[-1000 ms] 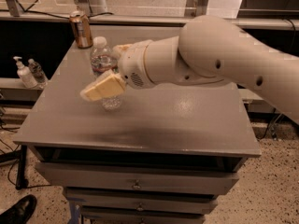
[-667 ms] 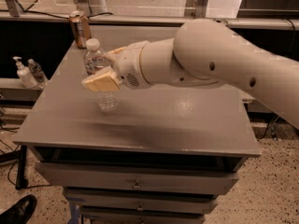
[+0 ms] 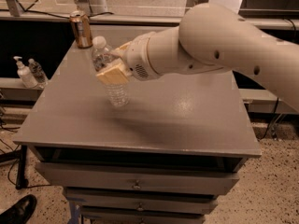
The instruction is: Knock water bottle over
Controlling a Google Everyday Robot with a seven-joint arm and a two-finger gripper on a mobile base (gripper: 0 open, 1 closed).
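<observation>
The water bottle (image 3: 108,65) is clear ribbed plastic with a white cap. It stands on the grey table (image 3: 177,120) left of centre and leans with its top toward the left. My gripper (image 3: 115,72), with tan pads, is at the bottle's middle and touches it from the right and front. It covers the label band. My thick white arm reaches in from the upper right.
A brown can (image 3: 81,29) stands at the table's back left corner, behind the bottle. A white pump dispenser (image 3: 22,73) and a small clear bottle (image 3: 36,71) sit on a lower shelf to the left. A black shoe (image 3: 18,211) is on the floor at bottom left.
My gripper has moved slightly to the right against the bottle's middle. The bottle still stands, leaning left.
</observation>
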